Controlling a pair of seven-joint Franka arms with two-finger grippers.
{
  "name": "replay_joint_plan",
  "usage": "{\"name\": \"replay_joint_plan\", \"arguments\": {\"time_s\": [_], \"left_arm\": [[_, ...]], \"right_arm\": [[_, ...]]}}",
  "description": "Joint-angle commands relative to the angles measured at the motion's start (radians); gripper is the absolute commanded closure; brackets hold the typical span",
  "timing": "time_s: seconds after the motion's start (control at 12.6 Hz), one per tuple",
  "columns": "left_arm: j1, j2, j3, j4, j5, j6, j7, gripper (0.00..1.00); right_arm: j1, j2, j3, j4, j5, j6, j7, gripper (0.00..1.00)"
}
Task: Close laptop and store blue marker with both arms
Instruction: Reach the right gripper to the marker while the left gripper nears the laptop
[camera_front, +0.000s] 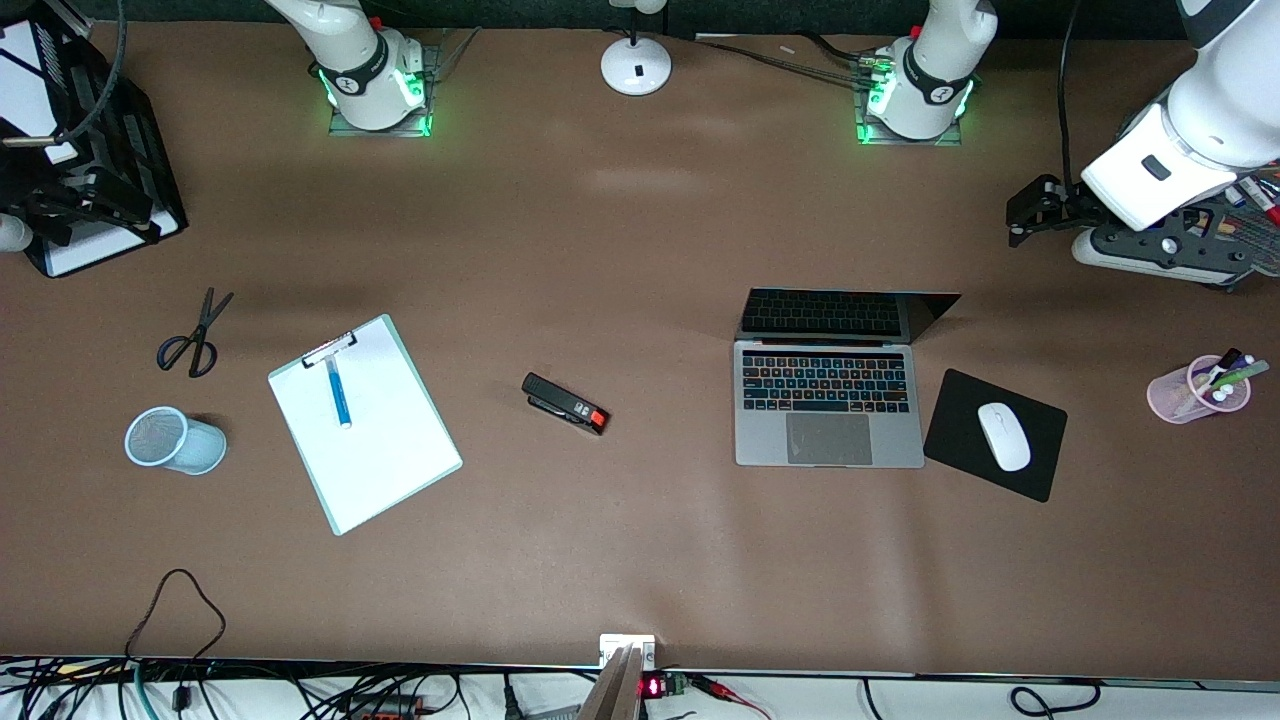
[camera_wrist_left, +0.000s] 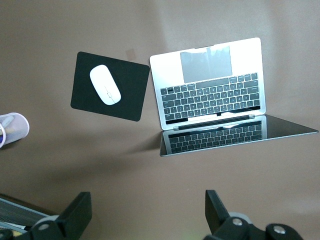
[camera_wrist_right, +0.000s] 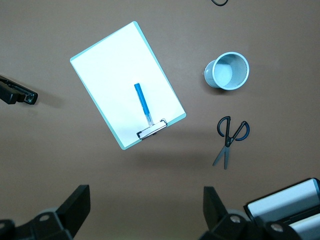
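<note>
Laptop open, blue marker on clipboard, both arms waiting, both pincers wide open and empty.
Laptop (camera_front: 828, 405) sits toward the left arm's end of the surface (camera_front: 640, 560), mouse pad (camera_front: 995, 434) just beside it at 3 o'clock. Blue marker (camera_front: 337, 390) lies on the white clipboard (camera_front: 364, 425) toward the right arm's end, blue cup (camera_front: 175, 440) at its 9 o'clock. Left pincer (camera_wrist_left: 147, 217) is up over bare surface near the laptop; right pincer (camera_wrist_right: 146, 215) is up over bare surface near the clipboard.

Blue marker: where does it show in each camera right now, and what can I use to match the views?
Front view: the blue marker lies on the white clipboard, toward the right arm's end of the table.
Left wrist view: not in it.
Right wrist view: on the same clipboard, one end by its clip.
Shared landmark: the scissors beside the clipboard.
</note>
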Motion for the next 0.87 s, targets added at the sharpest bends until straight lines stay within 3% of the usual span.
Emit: {"name": "replay_joint_plan", "arguments": {"time_s": [0.0, 0.79], "left_arm": [[0.001, 0.015, -0.002, 0.032, -0.005, -0.011, -0.008, 0.00], [-0.001, 0.037, -0.022, 0.034, 0.003, -0.023, -0.012, 0.00]], "right_arm": [[-0.004, -0.010, 0.002, 0.013, 0.005, -0.026, 0.022, 0.00], [-0.043, 0.057, -0.003, 0.038, 0.025, -0.025, 0.019, 0.00]]}}
